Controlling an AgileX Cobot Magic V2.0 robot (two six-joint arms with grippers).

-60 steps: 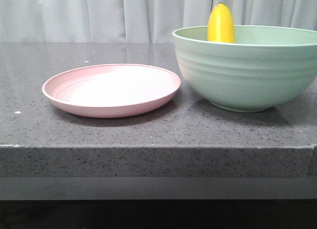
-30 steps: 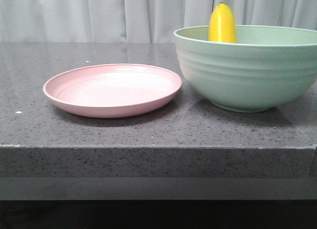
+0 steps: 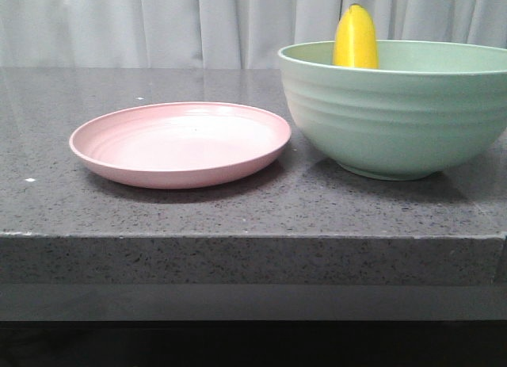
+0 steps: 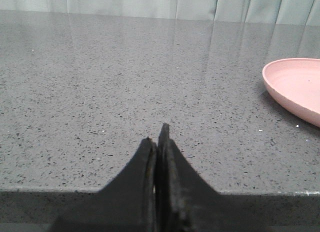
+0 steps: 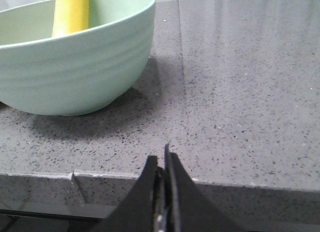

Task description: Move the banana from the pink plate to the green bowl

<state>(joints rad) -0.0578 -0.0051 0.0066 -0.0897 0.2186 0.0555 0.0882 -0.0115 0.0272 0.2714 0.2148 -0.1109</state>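
The yellow banana [image 3: 354, 39] stands on end inside the green bowl [image 3: 396, 113], leaning on its far wall, its dark tip above the rim. It also shows in the right wrist view [image 5: 71, 12] inside the bowl [image 5: 75, 71]. The pink plate [image 3: 181, 143] lies empty to the left of the bowl; its edge shows in the left wrist view [image 4: 295, 89]. My left gripper [image 4: 157, 137] is shut and empty, low at the counter's front edge, left of the plate. My right gripper [image 5: 161, 158] is shut and empty at the front edge, right of the bowl. Neither gripper shows in the front view.
Plate and bowl sit on a dark speckled stone counter [image 3: 238, 208] with a thick front edge [image 3: 253, 260]. A pale curtain [image 3: 158, 26] hangs behind the counter.
The plate, bowl and banana sit a pixel or two further right than a second ago; nothing has moved since half a second ago.
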